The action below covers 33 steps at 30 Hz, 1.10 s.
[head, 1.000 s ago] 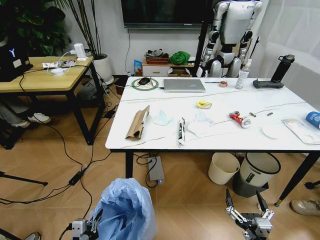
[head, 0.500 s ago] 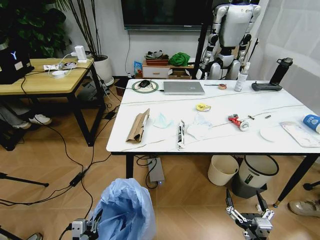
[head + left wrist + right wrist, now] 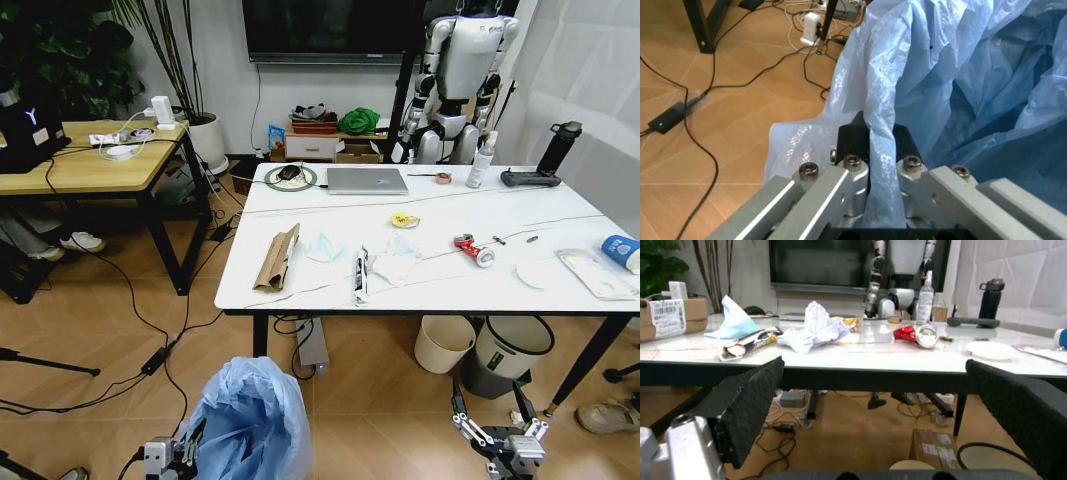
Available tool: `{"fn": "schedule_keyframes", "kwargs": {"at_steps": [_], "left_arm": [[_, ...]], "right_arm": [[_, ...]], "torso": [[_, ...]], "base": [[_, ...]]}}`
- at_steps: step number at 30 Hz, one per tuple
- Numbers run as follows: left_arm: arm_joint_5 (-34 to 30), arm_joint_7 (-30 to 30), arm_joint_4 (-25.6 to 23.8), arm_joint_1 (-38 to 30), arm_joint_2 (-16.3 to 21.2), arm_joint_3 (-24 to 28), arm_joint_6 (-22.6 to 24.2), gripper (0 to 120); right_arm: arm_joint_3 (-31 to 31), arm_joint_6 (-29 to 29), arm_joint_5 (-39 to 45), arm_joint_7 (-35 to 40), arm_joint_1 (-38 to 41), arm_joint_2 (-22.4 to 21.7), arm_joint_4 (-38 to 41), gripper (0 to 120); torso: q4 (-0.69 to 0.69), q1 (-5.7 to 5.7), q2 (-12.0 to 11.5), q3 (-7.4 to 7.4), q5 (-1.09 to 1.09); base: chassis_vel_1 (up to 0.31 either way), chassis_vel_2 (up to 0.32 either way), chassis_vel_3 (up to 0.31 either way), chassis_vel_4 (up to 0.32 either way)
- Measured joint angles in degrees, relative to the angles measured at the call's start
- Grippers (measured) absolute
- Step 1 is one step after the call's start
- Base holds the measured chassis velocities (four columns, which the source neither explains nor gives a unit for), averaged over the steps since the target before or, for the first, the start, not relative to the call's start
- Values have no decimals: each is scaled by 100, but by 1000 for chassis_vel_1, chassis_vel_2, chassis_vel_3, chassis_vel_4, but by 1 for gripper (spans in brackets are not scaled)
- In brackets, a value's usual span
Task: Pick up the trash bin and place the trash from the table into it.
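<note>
left gripper (image 3: 870,145): lowest in the head view, at the bin's left side; jaws clenched on a fold of the liner.
trash bin (image 3: 252,415): on the floor short of the table's near-left corner; crinkled, thin, light-blue plastic bag.
risk: grip is on film alone, so I judge the liner could slip off or tear when lifted.
right gripper (image 3: 497,420): low, short of the near edge, jaws released, empty; ribbed black pads.
table (image 3: 300,295): white marble-look top.
trash: flat cardboard strip (image 3: 277,257) near the left edge, crumpled tissues (image 3: 398,262) mid, dented red-white can (image 3: 473,248) to their right, yellow roll (image 3: 404,219) beyond.
</note>
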Motion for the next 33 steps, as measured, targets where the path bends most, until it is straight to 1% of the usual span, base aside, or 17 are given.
{"fn": "schedule_keyframes", "kwargs": {"at_steps": [1, 4, 5, 7, 10, 13, 16, 18, 22, 24, 26, 27, 28, 30, 31, 33], "left_arm": [[0, 0, 0, 0, 0, 0, 0, 0], [0, 1, -3, 2, 4, 0, 0, 0], [2, 1, -3, 2, 4, 0, -12, 0], [10, 1, -3, 2, 1, 3, -19, 0], [15, 0, -4, 2, -2, 9, -24, 0], [99, -75, -5, 2, -18, 39, -221, 0], [116, -110, -20, 5, -24, 48, -298, 0], [175, -114, -39, 9, -33, 50, -440, 0], [231, -23, -86, 51, -39, -71, -405, 0], [186, -15, -127, 78, -40, -165, -284, 0], [100, -30, -228, 136, -29, -320, -44, 0], [79, -50, -270, 170, -22, -391, 79, 0], [79, -50, -270, 170, -22, -391, 79, 0], [41, -67, -315, 198, -25, -491, 191, 0], [-17, -85, -356, 215, -37, -573, 258, 0], [-134, -94, -446, 245, -79, -701, 336, 0]], "right_arm": [[0, 0, 0, 0, 0, 0, 0, 100], [-1, 0, -2, -2, 0, 0, 11, 100], [-3, 0, -4, -3, 0, 0, 19, 100], [-8, -1, -4, -4, 0, 0, 28, 100], [-9, -2, -4, -4, 0, 0, 30, 100], [-12, -12, -2, -4, 5, 0, 20, 100], [-18, -25, 4, -4, 17, 0, 1, 100], [-51, -73, 45, -5, 58, 0, -46, 100], [-236, -201, 268, -16, 126, -31, -146, 100], [-378, -310, 445, -27, 182, -219, -174, 100], [-620, -665, 832, 23, 375, -716, -137, 100], [-757, -976, 1073, 219, 504, -981, -22, 100], [-757, -976, 1073, 219, 504, -981, -22, 100], [-919, -1416, 1379, 485, 689, -1281, 160, 100], [-1040, -1711, 1596, 688, 896, -1491, 284, 100], [-1217, -2155, 1965, 935, 1391, -1768, 460, 100]], "torso": [[0, 0, 0, 0, 0], [0, 62, 141, 81, 0], [0, 100, 227, 129, 0], [0, 131, 296, 166, 0], [0, 152, 341, 189, 0], [0, 210, 474, 267, 0], [0, 235, 531, 298, 0], [0, 252, 572, 322, 0], [-1, 258, 584, 330, 1], [-1, 258, 584, 331, -1], [-1, 256, 580, 327, 1], [-1, 255, 576, 326, 2], [-1, 255, 576, 326, 2], [0, 252, 570, 323, -1], [0, 250, 565, 320, -1], [-1, 247, 557, 316, 1]], "base": [[0, 0, 0, 0], [0, 0, 0, 0], [0, 0, 0, 0], [0, 0, 0, 0], [0, 0, 0, 0], [0, 0, 0, 0], [0, 0, 0, 0], [0, 0, 0, 0], [0, 0, 0, 0], [0, 0, 0, 0], [0, 0, 0, 0], [0, 0, 0, 0], [0, 0, 0, 0], [0, 0, 0, 0], [0, 0, 0, 0], [0, 0, 0, 0]]}}
